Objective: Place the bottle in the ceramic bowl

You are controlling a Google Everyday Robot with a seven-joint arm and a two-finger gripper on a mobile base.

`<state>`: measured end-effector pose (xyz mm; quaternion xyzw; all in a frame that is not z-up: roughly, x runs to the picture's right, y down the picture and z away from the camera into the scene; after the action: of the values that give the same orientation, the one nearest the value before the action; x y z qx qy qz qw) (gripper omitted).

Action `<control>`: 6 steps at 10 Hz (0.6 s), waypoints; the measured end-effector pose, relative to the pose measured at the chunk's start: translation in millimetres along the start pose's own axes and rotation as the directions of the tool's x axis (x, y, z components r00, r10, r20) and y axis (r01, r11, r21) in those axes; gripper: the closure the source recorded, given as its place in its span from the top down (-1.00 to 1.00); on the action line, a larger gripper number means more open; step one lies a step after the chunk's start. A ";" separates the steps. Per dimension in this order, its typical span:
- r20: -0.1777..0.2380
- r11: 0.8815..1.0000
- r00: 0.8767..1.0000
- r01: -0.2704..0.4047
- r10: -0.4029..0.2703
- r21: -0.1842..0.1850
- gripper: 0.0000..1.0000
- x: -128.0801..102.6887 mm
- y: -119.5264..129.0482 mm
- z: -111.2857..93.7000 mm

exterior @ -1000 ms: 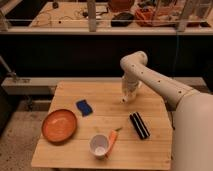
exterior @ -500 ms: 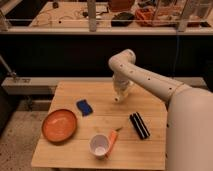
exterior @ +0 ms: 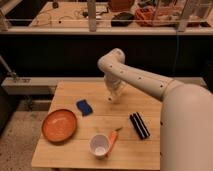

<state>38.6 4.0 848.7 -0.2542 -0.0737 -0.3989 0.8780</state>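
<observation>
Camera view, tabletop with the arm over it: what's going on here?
The robot's gripper hangs over the middle of the wooden table, shut on what looks like the small whitish bottle. The orange ceramic bowl sits empty toward the table's left end in the picture, so the bottle is not yet in it. A white cup, blue item and black item lie nearby.
</observation>
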 end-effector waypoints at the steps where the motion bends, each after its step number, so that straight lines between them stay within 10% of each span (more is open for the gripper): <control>1: -0.011 1.000 1.000 0.013 -0.014 -0.001 -0.99 -3.8 -4.5 -2.9; 6: -0.040 0.997 0.996 0.076 -0.076 -0.005 -0.99 -29.6 -21.9 -12.4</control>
<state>1.7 5.4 836.7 -0.2446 -0.0652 -0.4369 0.8632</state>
